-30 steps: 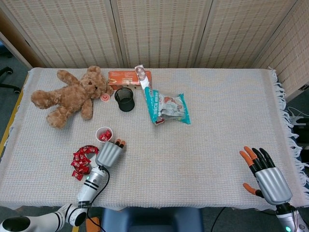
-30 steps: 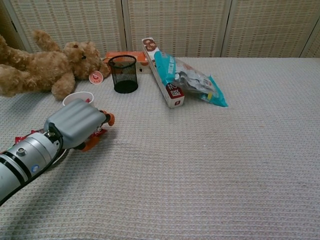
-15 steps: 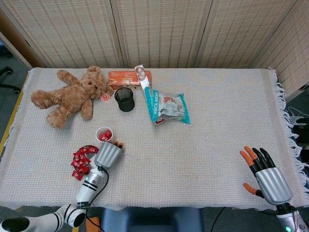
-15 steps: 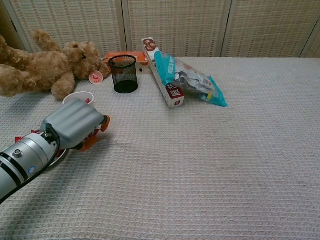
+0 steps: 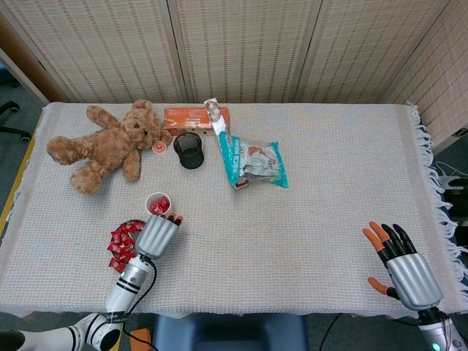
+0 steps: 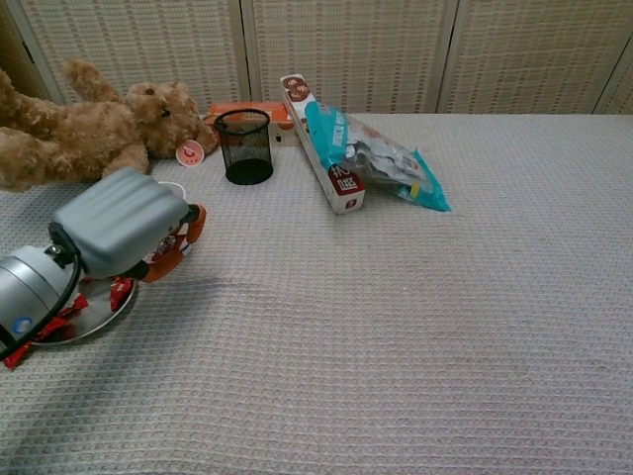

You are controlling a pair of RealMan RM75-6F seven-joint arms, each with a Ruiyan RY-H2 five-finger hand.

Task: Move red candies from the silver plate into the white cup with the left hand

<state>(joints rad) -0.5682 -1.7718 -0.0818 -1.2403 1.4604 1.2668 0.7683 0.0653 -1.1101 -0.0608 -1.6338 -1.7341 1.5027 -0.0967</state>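
The white cup (image 5: 157, 202) stands in front of the teddy bear with red candies inside. Just below and left of it, the silver plate (image 6: 91, 319) holds several red candies (image 5: 123, 242). My left hand (image 5: 157, 234) hovers over the plate's right edge, its back facing up and its fingertips (image 5: 174, 218) close beside the cup. In the chest view the left hand (image 6: 124, 233) hides most of the cup, and its fingers curl downward. Whatever is under the palm is hidden. My right hand (image 5: 402, 267) hovers at the front right corner with its fingers spread and nothing in it.
A brown teddy bear (image 5: 106, 144) lies at the back left. Behind the cup stand a black mesh holder (image 5: 189, 150), an orange box (image 5: 194, 117), a long carton (image 5: 223, 142) and a teal snack bag (image 5: 256, 162). The fringed table edge (image 5: 431, 175) is at the right.
My left hand has risen a little, staying over the plate's right edge. The right hand has stayed still.
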